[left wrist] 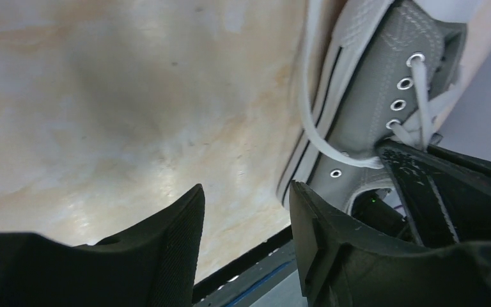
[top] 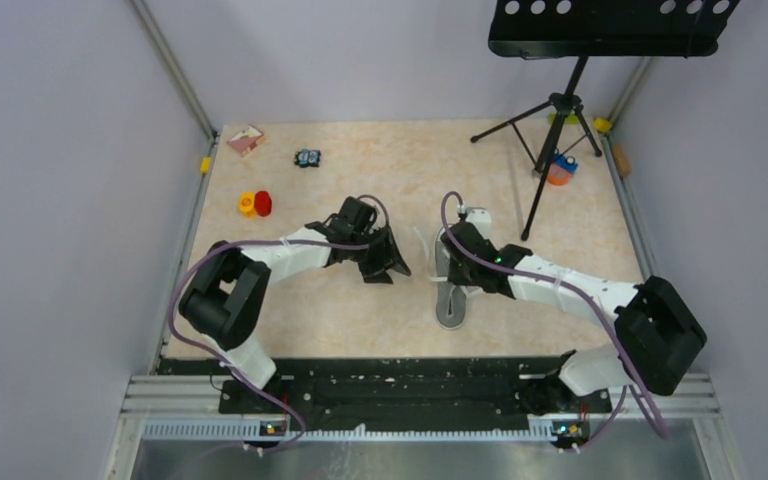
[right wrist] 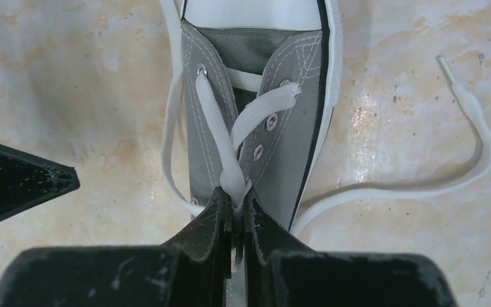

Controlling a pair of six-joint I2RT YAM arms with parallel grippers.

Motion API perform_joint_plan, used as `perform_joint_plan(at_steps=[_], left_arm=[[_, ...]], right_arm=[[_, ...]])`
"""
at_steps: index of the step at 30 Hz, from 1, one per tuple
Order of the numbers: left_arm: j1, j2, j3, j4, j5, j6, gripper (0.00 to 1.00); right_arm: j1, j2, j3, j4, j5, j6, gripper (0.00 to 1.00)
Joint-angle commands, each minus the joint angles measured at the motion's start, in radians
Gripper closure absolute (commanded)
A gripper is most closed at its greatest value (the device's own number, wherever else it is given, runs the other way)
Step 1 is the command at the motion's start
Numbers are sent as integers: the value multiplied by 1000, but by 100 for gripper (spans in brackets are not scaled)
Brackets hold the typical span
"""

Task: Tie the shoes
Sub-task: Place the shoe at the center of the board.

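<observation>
Left arm [top: 260,255] and right arm [top: 560,285] angle inward, left tool [left wrist: 244,195] gaping, right tool [right wrist: 233,199] pinched tight.

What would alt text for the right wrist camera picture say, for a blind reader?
The right arm's black two-finger tool is pinched shut on the crossed white laces of a grey canvas sneaker. One end trails loose across the beige marbled table.

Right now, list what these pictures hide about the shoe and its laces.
Top view: the right hand and its arm cover the shoe's eyelets and laces.
Right wrist view: the laces vanish inside the shut hand; the heel is behind it.
Left wrist view: the top edge crops the shoe.
</observation>
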State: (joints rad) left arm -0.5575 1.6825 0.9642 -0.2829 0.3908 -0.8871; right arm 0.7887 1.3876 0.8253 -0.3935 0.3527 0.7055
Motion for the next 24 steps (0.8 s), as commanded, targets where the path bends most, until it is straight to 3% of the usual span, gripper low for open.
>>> perform_joint_plan(at_steps=[1, 7, 12, 24], left_arm=[[-10, 5, 42, 162, 76, -43, 44], [-50, 102, 160, 73, -4, -154, 44], [-101, 207, 275, -22, -57, -195, 57], [-121, 289, 253, 13, -47, -278, 58]], right_arm=[[1, -80, 38, 34, 49, 11, 100], [-1, -39, 46, 37, 63, -6, 100], [-1, -32, 11, 58, 59, 12, 100], [-2, -36, -29, 66, 54, 31, 100]])
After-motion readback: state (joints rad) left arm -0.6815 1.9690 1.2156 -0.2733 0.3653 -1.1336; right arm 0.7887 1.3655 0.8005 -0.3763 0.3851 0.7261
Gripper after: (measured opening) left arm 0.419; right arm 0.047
